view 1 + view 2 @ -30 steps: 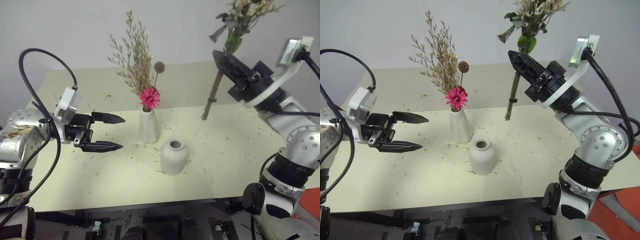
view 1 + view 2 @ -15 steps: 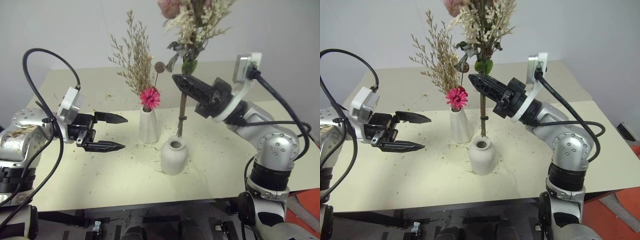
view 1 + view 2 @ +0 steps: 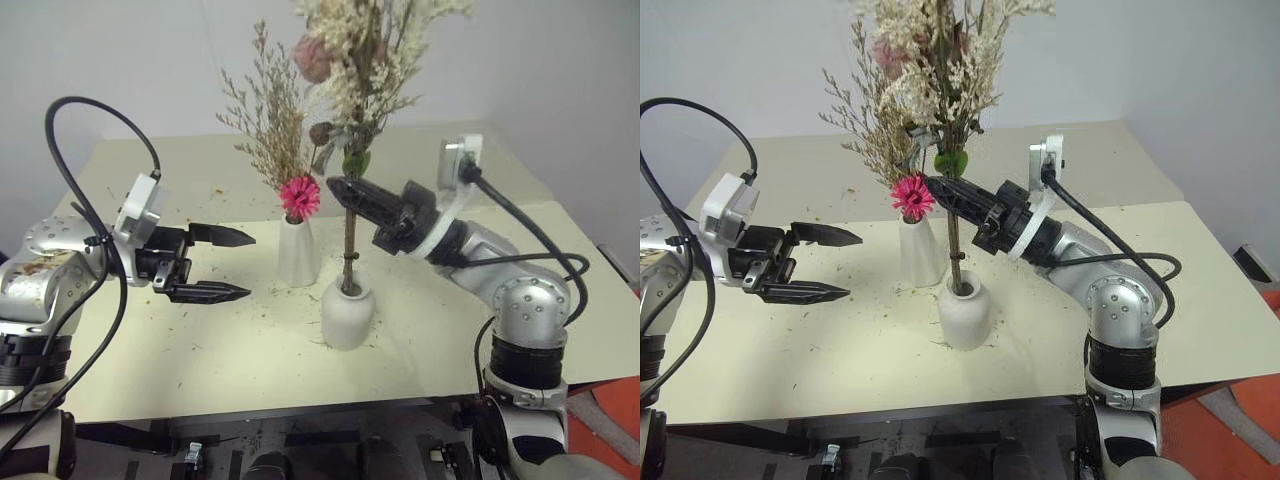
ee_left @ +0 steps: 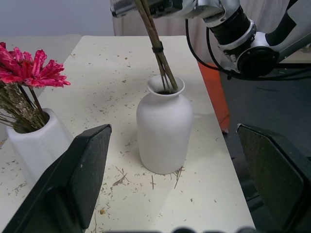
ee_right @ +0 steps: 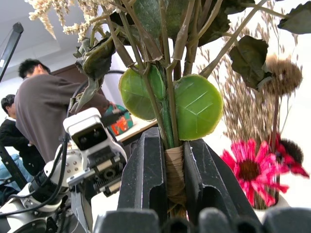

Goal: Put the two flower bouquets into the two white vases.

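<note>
Now the right gripper (image 3: 345, 190) is clamped tight on the stems of the white bouquet (image 3: 365, 60), fingers (image 5: 146, 179) pinching the wrapped bundle just under two round green leaves. The stems run down from the grip, and their tips sit inside the mouth of the squat vase (image 3: 347, 312), while the cream blossoms tower high above it. The bouquet stands close to upright, leaning a little.

Just behind and to the left, the cone vase (image 3: 297, 252) holds the grass bouquet (image 3: 270, 115), its pink daisy (image 3: 299, 195) sitting right at the rim. The two vases stand near each other on the table (image 3: 180, 350), apart, with dried bits scattered around them.

Over on the left, the left gripper (image 3: 228, 265) hovers above the table with its fingers spread wide, holding nothing, pointed toward the cone vase and short of it.

Two people (image 5: 41, 111) stand in the background of the right wrist view.
</note>
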Robot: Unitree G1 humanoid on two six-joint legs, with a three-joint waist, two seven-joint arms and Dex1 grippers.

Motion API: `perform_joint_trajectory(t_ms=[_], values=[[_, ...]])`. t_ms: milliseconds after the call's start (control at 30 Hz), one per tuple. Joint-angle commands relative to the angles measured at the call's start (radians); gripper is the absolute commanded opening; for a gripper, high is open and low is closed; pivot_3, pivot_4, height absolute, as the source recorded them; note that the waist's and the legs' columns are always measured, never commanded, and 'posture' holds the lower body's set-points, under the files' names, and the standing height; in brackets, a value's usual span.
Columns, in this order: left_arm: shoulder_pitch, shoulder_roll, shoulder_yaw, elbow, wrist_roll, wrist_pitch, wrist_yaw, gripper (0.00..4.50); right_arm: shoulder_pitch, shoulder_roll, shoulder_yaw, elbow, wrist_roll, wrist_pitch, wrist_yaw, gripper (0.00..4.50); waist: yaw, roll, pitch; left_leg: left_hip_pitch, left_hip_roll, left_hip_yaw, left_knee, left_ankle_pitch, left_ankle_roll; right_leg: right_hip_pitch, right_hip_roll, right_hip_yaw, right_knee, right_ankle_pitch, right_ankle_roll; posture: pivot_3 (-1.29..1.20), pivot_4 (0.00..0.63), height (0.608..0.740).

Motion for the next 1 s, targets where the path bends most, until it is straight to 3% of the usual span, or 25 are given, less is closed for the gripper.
perform_joint_trajectory(t_ms=[33, 933, 1000], values=[[-0.004, 0.015, 0.021, -0.013, -0.006, 0.000, 0.003, 4.50, 0.002, -0.007, 0.003, -0.003, -0.003, -0.041, 0.028, 0.23, 0.000, 0.000, 0.000, 0.000, 0.000, 0.000, 0.000, 0.000, 0.000, 0.000, 0.000, 0.000, 0.000, 0.000, 0.000, 0.00, 0.150, 0.740], [0.000, 0.030, 0.023, -0.010, -0.006, 0.002, 0.002, 4.50, 0.128, -0.016, 0.088, 0.043, -0.127, -0.125, 0.135, 0.23, 0.000, 0.000, 0.000, 0.000, 0.000, 0.000, 0.000, 0.000, 0.000, 0.000, 0.000, 0.000, 0.000, 0.000, 0.000, 0.00, 0.150, 0.740], [0.002, 0.030, 0.022, -0.013, -0.006, 0.003, 0.002, 4.50, 0.134, -0.015, 0.090, 0.038, -0.127, -0.127, 0.137, 0.95, 0.000, 0.000, 0.000, 0.000, 0.000, 0.000, 0.000, 0.000, 0.000, 0.000, 0.000, 0.000, 0.000, 0.000, 0.000, 0.00, 0.150, 0.740]])
